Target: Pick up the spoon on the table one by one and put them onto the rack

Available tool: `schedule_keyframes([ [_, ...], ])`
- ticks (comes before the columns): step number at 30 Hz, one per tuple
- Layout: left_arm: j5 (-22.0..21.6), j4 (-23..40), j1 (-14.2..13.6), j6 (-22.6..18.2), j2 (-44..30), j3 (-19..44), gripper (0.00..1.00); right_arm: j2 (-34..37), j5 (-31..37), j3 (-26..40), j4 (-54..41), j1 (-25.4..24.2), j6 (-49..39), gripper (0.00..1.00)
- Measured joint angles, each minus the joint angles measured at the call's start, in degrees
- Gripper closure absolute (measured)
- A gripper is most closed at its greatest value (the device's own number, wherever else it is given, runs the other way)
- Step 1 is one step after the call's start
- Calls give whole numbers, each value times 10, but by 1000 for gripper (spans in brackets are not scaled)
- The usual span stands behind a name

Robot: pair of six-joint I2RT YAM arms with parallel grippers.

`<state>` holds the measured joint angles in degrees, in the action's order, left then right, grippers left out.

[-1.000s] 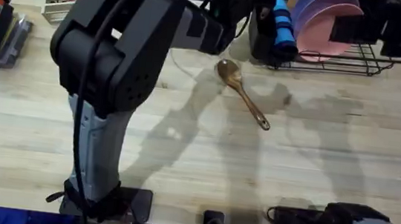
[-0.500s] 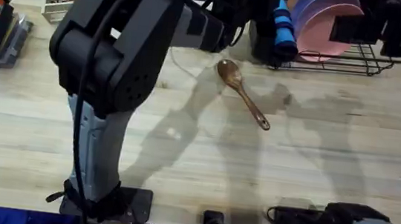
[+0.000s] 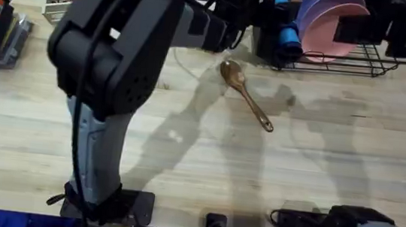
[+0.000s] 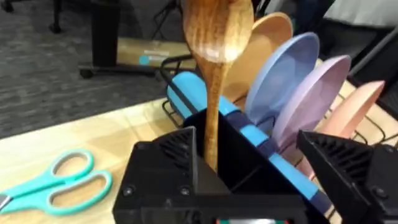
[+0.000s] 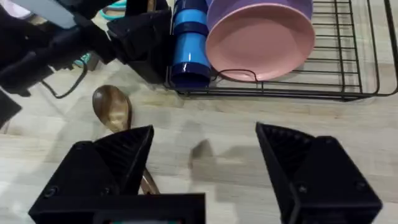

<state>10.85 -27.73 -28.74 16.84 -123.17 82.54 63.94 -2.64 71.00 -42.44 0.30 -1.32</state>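
The left gripper [image 4: 249,180], jaws wide, releases 1 glossy brown wooden spoon [image 4: 214,56] upright in the black wire rack [image 3: 344,64], at 12 o'clock; the right gripper [image 5: 202,168] is open too.

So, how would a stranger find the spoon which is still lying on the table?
Find the black wire rack holding pink plates at the table's far edge. On the bare wood just before it lies one glossy brown wooden spoon, alone there, oval bowl toward the rack.
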Motion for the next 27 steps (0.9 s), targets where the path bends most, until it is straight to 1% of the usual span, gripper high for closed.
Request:
schedule_keyframes([
  [5, 5, 104, 14, -9, 55, 0, 6, 0, 0, 0, 0, 0, 0, 5],
  [13, -4, 316, 74, -44, 183, 0, 6, 0, -9, 0, -1, 0, 0, 6],
  [18, -18, 458, 115, -52, 257, 0, 6, 0, -45, 0, -1, 0, 0, 5],
  [21, -32, 538, 141, -55, 294, 0, 5, 0, -82, 0, -1, 0, 0, 5],
  [24, -50, 600, 168, -56, 326, 0, 6, 0, -128, 0, -4, 0, 0, 5],
  [27, -66, 643, 194, -61, 353, 0, 6, 0, -162, 0, -18, 5, 0, 5],
])
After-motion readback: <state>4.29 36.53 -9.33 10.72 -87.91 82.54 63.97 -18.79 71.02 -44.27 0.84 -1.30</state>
